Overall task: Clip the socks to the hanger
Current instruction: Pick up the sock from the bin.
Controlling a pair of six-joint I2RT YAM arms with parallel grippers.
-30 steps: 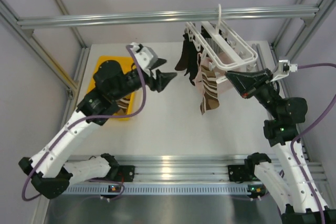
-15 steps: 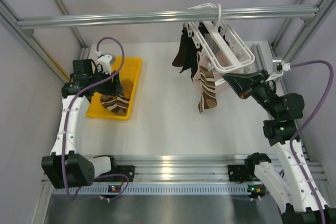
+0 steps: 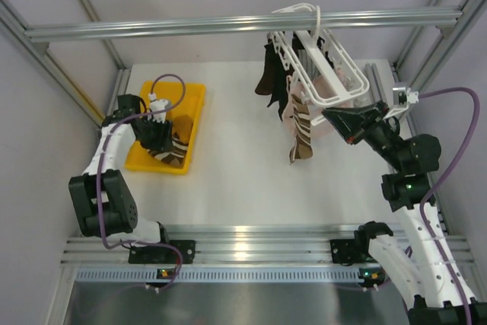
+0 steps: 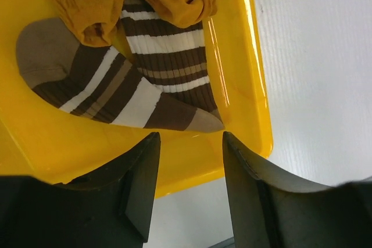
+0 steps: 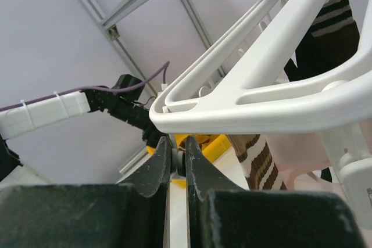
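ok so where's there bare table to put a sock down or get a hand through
The table is bare in the wide middle strip between the yellow tray and the hanging socks, and along the near edge. Crowded: the tray, with loose socks under the left claw, and around the hanger, gripped by the right claw.

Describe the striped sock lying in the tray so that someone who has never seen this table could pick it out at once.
Start at the white table and find the yellow tray on its left side. Inside lies a brown sock with cream stripes. Those stripes and its tan toe set it apart from the plain mustard socks bunched against it.
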